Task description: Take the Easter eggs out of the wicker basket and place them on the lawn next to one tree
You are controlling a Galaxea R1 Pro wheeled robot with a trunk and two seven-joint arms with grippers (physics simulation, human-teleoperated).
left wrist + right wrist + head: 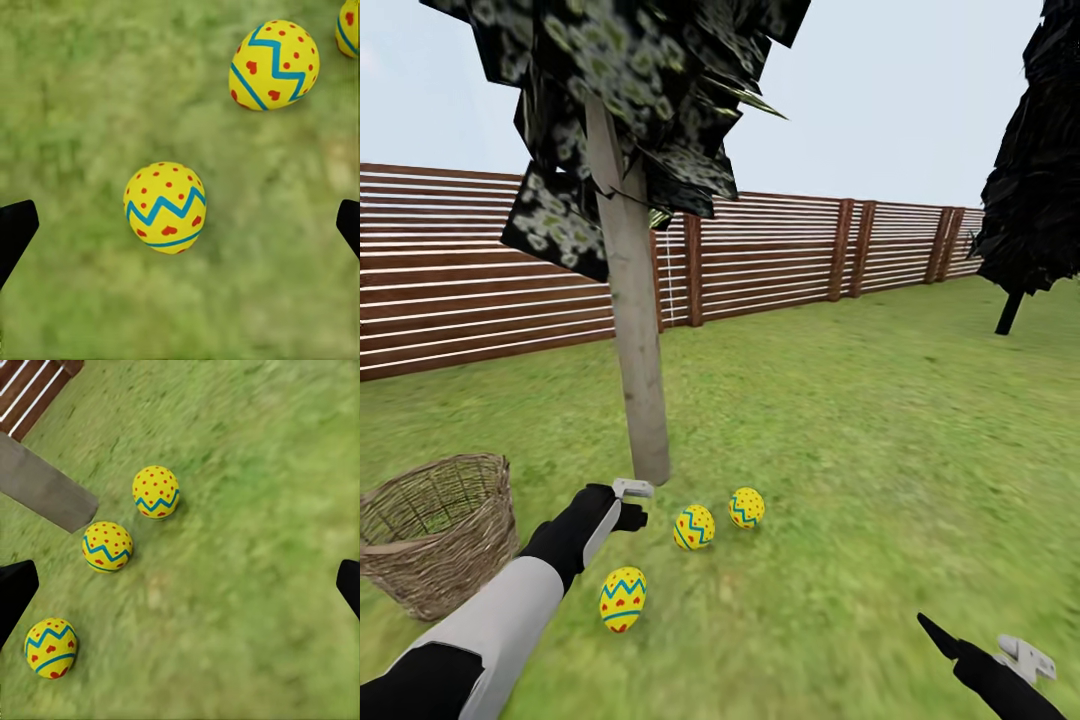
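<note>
Hanging wide open, left tool [180, 225] seemingly touches no egg [165, 207].

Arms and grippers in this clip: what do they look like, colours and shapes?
In the head view, the left arm has a smooth white forearm shell between black sections, ending in a black wrist with a small pale grey piece by the left gripper. The right gripper has a pointed black finger beside a pale grey bracket. In the wrist views the fingertips are plain black wedges. No cables or markings show.
</note>
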